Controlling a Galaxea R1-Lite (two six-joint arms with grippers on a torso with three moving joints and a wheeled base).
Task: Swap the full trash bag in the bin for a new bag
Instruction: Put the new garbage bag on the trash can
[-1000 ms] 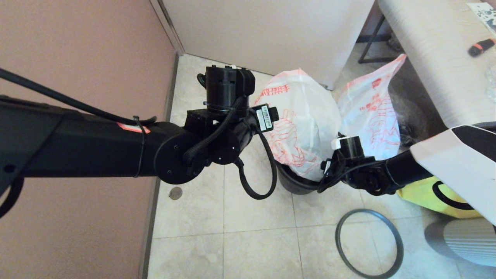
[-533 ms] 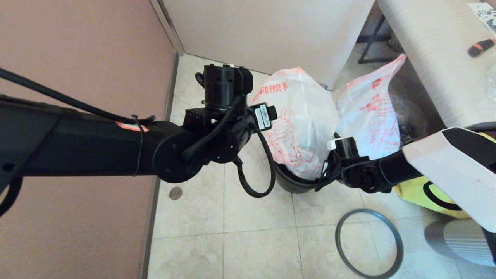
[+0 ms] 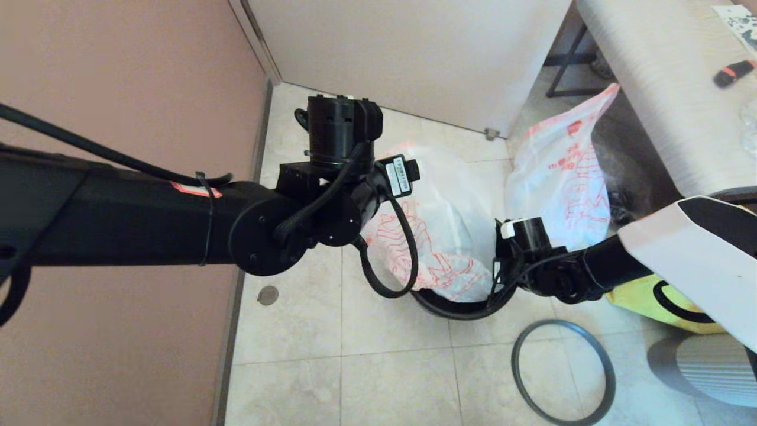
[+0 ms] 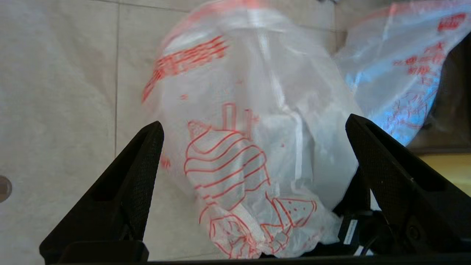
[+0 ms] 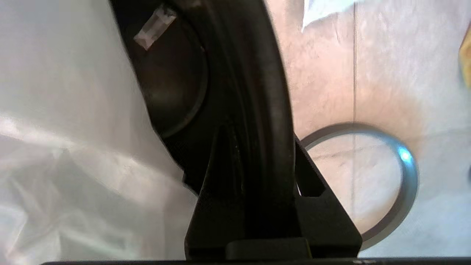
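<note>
The full trash bag [image 3: 449,236], white with red-orange print, leans out of the black bin [image 3: 449,309], which tips towards me. My right gripper [image 3: 500,278] is shut on the bin's rim; in the right wrist view the bin wall [image 5: 250,92] runs between its fingers [image 5: 220,176], with the bag's plastic [image 5: 73,147] beside it. My left gripper [image 4: 254,120] hangs open above the full bag [image 4: 239,129], fingers wide apart and not touching it. The new bag [image 3: 562,171] stands slack to the right against the table. The grey hoop [image 3: 516,361] lies on the floor.
A pink wall [image 3: 118,89] runs close on the left, a pale wall behind. A white table [image 3: 662,89] stands at the right with a black-orange item [image 3: 735,71] on it. A yellow bag [image 3: 644,296] lies under my right arm. Tiled floor holds a drain [image 3: 268,294].
The bin has tipped and come towards me in the right gripper's hold. The full bag has dropped lower and come nearer. The left wrist has shifted slightly left.
</note>
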